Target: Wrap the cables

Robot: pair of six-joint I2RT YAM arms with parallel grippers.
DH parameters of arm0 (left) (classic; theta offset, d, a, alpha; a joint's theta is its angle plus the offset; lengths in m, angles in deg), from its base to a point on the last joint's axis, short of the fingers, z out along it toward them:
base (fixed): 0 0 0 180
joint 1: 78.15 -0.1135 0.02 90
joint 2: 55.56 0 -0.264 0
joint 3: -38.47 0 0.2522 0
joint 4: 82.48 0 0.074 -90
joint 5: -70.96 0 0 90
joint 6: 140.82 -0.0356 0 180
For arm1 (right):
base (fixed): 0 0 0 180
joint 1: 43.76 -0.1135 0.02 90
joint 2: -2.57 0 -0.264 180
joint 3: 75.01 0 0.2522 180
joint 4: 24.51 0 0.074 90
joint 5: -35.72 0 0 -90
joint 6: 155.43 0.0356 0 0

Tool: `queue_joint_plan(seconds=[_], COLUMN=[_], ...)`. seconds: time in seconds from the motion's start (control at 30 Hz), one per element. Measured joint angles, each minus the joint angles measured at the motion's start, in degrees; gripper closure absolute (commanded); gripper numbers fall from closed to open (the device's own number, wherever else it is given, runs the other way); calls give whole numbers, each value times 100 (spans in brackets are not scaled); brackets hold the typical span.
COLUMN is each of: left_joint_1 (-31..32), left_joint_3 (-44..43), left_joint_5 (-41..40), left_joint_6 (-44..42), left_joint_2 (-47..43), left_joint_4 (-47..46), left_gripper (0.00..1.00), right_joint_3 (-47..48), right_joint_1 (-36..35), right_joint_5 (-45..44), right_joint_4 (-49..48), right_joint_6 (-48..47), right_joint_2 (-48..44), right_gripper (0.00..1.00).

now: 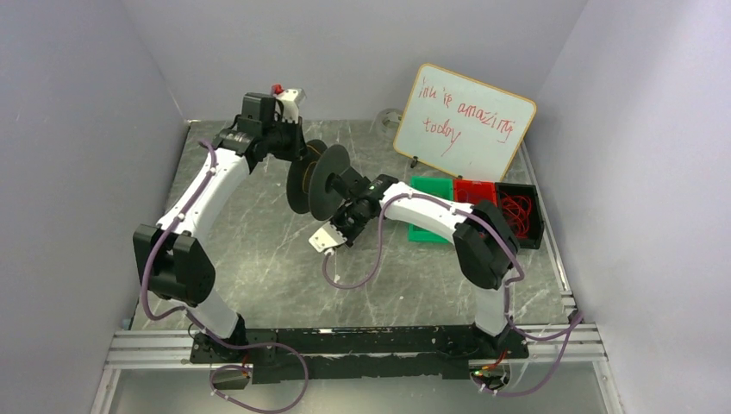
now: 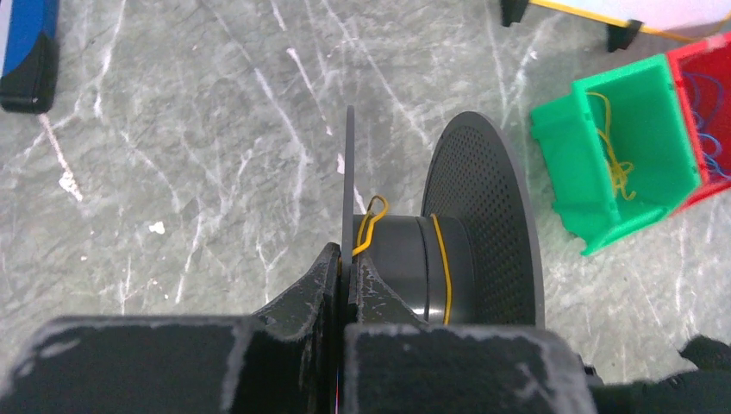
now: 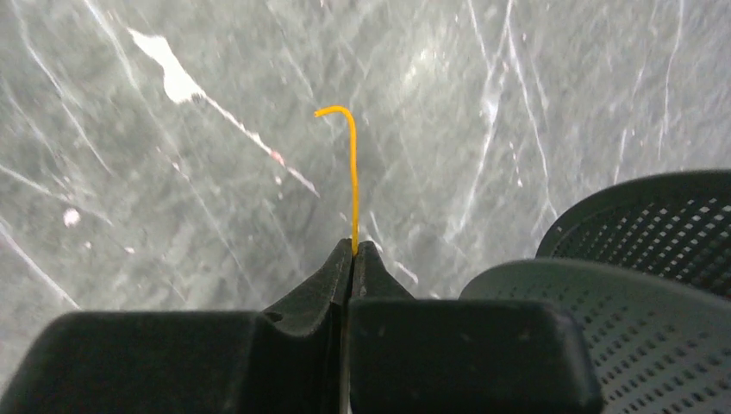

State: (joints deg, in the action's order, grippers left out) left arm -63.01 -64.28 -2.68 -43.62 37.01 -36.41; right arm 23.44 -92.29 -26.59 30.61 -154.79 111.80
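The whiteboard (image 1: 465, 121) reads "you're amazing today" in red handwriting.

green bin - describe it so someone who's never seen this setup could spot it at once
Find the whiteboard at the far right of the table; three bins stand in a row in front of it. The green bin is at the left end of that row, next to the red bin. It alone holds yellow cable; the red one holds blue wires.

Pale lilac walls (image 1: 78, 86) box in a grey marbled table (image 1: 259, 250) — evenly lit.
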Motion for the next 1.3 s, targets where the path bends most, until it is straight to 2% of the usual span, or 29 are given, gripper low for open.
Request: queue_joint_plan(seconds=[0.27,0.5,0.73,1.03,1.3], left_joint_1=[87,387,527,686,734], left_joint_3=[162,199,302,625,767], left_joint_5=[-691,-1093,-1307,-1311,-1054], left_joint_6=[256,295,275,-184,-551], left_joint_2=[232,354,391,389,387], left_joint_4=[-37,-42,-151,-767,-1172], left_gripper=[97,98,97,98,97], right_joint_3=[595,1200,1294,820,341], right_joint_1=[116,407,678,1423,1777], right_joint_5=[1204,2339,3143,3928,4061], right_joint_4=[267,-17,-743,-2356,-3421], right_joint_6=[728,2039,3460,5482,6669], right_joint_2=[343,420,522,494,334], right_gripper=[100,100,100,100,100])
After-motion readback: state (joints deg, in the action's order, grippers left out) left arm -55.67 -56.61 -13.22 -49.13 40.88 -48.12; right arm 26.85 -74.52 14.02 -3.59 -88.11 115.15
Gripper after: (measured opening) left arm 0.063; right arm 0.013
